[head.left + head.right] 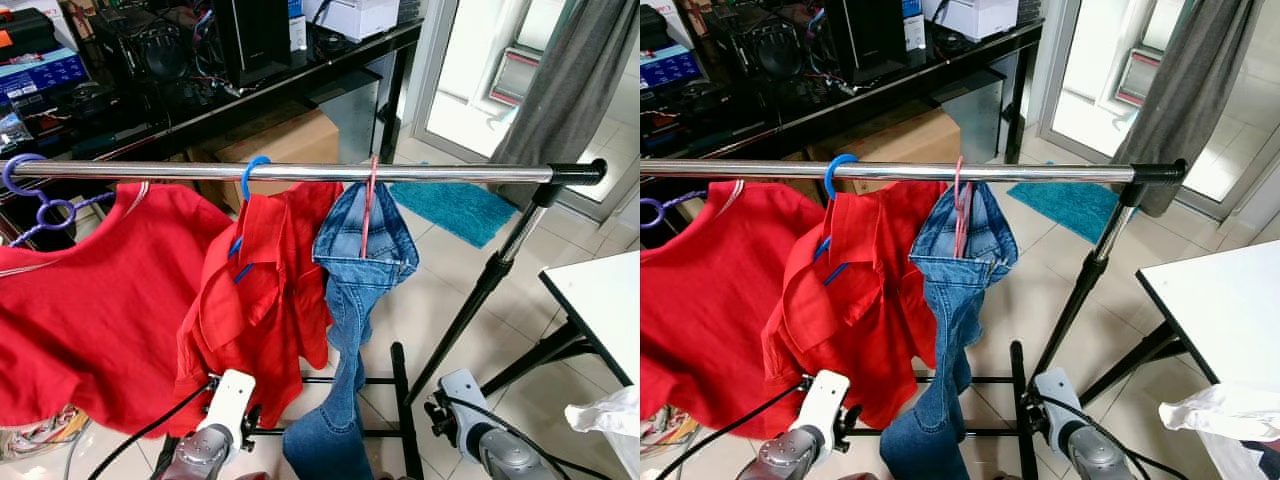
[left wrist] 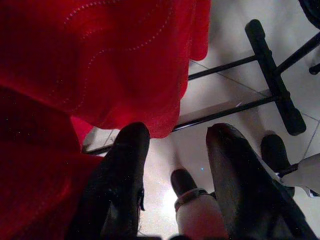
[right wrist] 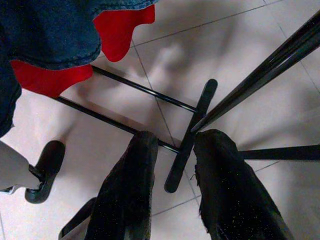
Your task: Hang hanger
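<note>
Pink thin plastic hanger (image 1: 368, 205) carrying blue denim jeans (image 1: 350, 300) hooks over chrome rail (image 1: 300, 172). Likely heavy, floppy; grip stiff hook neck. Left gripper (image 2: 175, 150), right gripper (image 3: 172, 165) low, fingers apart, empty.

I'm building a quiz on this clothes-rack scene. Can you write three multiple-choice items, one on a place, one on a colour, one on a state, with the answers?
1. Where do the jeans hang on the rail?
A. Left of both red garments
B. Right of the red shirt
C. On the floor

2. What colour is the hanger that holds the red shirt?
A. Blue
B. Green
C. Black

3. How is the left hand?
A. Shut on a hanger
B. Open, holding nothing
C. Shut on the rail

Answers: 1 B, the jeans are the garment nearest the rail's black end cap. 2 A, its blue hook curls over the rail. 3 B, the left wrist view shows a gap between its fingers.
</note>
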Motion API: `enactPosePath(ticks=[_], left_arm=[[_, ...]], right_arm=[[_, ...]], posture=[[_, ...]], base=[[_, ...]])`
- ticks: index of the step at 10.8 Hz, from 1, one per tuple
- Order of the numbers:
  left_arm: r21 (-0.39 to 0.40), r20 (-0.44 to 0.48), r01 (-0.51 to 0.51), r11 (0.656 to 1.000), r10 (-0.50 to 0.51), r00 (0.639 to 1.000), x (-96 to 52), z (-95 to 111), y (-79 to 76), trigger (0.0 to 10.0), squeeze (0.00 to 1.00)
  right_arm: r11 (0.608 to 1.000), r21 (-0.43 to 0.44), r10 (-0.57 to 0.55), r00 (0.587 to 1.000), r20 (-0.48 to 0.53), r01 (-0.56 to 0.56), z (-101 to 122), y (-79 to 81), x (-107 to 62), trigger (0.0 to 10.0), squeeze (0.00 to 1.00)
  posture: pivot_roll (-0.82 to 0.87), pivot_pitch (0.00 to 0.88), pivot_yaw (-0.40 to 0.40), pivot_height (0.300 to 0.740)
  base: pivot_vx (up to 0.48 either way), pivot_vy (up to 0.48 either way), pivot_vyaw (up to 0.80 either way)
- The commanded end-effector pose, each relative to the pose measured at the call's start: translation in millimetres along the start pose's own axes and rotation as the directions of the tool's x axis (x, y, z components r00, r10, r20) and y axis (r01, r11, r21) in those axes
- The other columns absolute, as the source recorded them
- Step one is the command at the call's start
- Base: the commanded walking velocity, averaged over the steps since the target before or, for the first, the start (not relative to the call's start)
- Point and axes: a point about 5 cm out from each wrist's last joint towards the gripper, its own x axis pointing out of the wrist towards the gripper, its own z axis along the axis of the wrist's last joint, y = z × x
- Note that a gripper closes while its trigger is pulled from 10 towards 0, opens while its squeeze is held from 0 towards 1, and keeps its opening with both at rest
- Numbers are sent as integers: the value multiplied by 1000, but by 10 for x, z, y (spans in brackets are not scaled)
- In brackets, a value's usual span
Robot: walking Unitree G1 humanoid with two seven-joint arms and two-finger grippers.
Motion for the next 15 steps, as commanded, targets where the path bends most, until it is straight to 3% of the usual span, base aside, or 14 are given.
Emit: enactPosePath(ticks=[1,4,5,6,8,10,12,15], left_arm=[[8,-5,-7,1000,7,1000,-11,-29,14,10000,0],[8,-5,-7,1000,7,1000,-11,-29,14,10000,0],[-7,10,-31,1000,31,999,-5,12,59,10000,0],[-9,11,-34,999,34,999,-5,14,65,10000,0],[-7,8,-32,999,32,999,-7,7,64,10000,0],[-5,12,-33,999,33,999,-8,8,65,10000,0],[3,60,-42,999,42,997,8,98,63,10000,0],[-108,230,-104,989,127,965,7,350,146,10000,0]], right_arm=[[1000,-5,-6,1000,20,6,57,-20,13,10000,0],[1000,-5,-6,1000,20,6,57,-20,13,10000,0],[994,7,-106,993,51,105,137,-91,29,10000,0],[993,10,-117,992,54,116,144,-101,28,10000,0],[992,-38,-123,992,-5,123,75,-85,28,10000,0],[991,-1,-133,990,57,133,148,-97,31,10000,0],[989,-8,-148,986,76,149,177,-110,31,10000,0],[961,12,-273,936,224,278,328,-264,-38,10000,0]], posture=[[79,0,21,740],[79,0,21,740],[92,0,24,740],[92,0,24,740],[92,0,24,740],[88,0,26,740],[92,0,29,740],[98,8,35,740]], base=[[0,0,0],[0,0,0],[0,0,0],[0,0,0],[0,0,0],[0,0,0],[0,0,0],[0,0,0]])
